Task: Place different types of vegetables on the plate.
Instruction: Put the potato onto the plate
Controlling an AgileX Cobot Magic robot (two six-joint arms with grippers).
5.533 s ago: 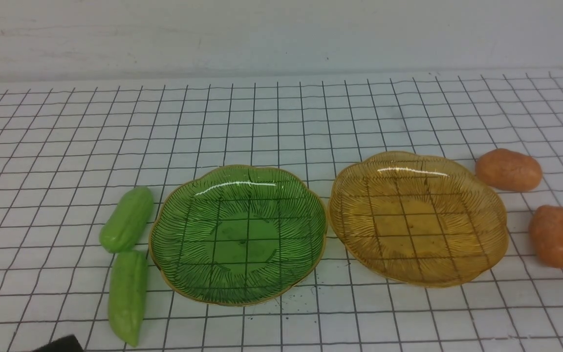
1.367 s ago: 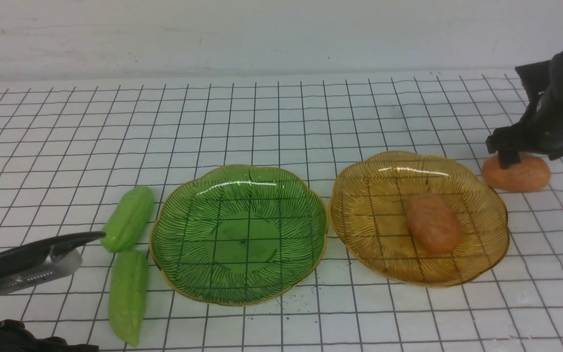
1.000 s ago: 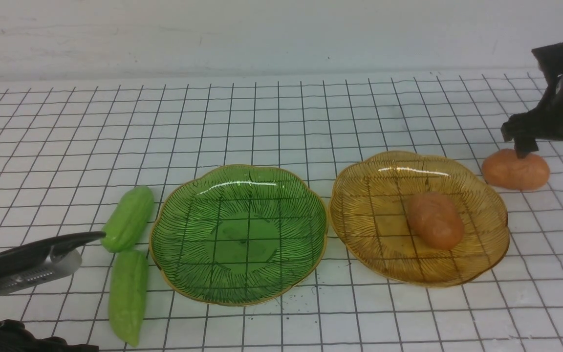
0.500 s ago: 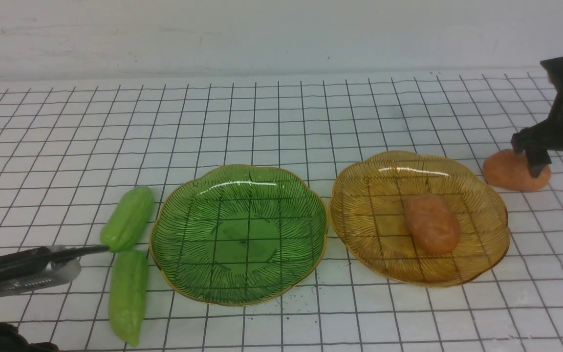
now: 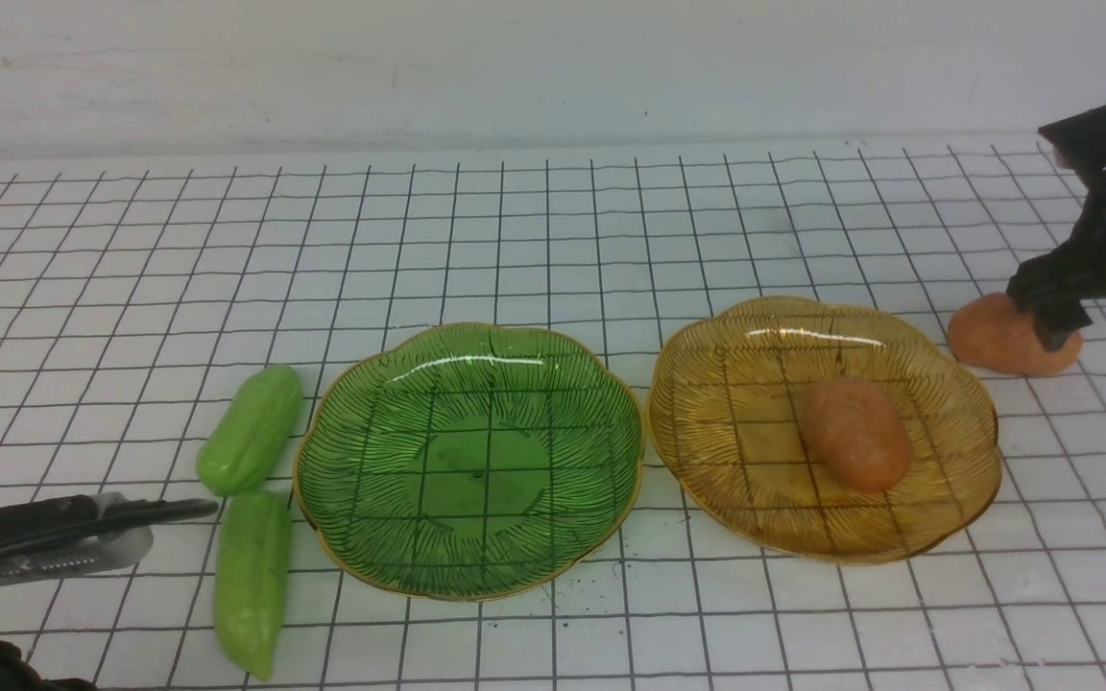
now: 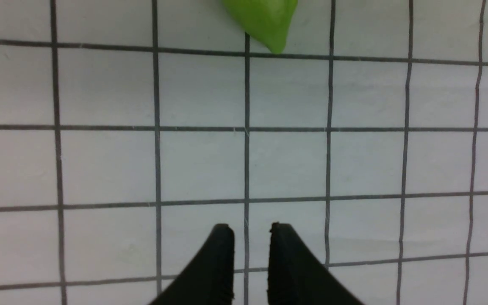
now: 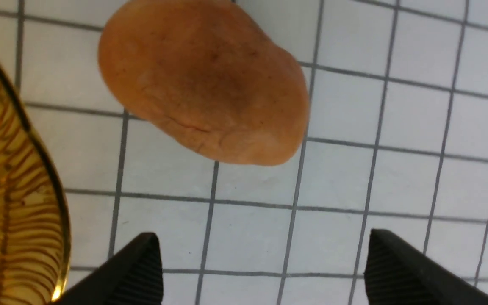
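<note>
Two light-green ridged gourds lie left of the green plate (image 5: 467, 461): the far one (image 5: 251, 432) and the near one (image 5: 251, 581). One orange-brown potato (image 5: 855, 446) lies in the amber plate (image 5: 735, 403). The other potato (image 5: 995, 336) lies on the table right of that plate. My right gripper (image 5: 1043, 317) hangs over it, open and empty; in the right wrist view the potato (image 7: 206, 80) lies just ahead of the spread gripper (image 7: 263, 243). My left gripper (image 5: 196, 506) is slightly open and empty, low by the gourds; a gourd tip (image 6: 267, 21) shows ahead of it (image 6: 250, 228).
A white gridded mat covers the table, with a pale wall behind. The amber plate's rim (image 7: 36, 140) lies close beside the right gripper. The green plate holds nothing. The two plates sit side by side, almost touching.
One potato has gone from the table into the amber plate. My right gripper has since moved right and down over the other potato. My left gripper has sunk lower beside the gourds.
</note>
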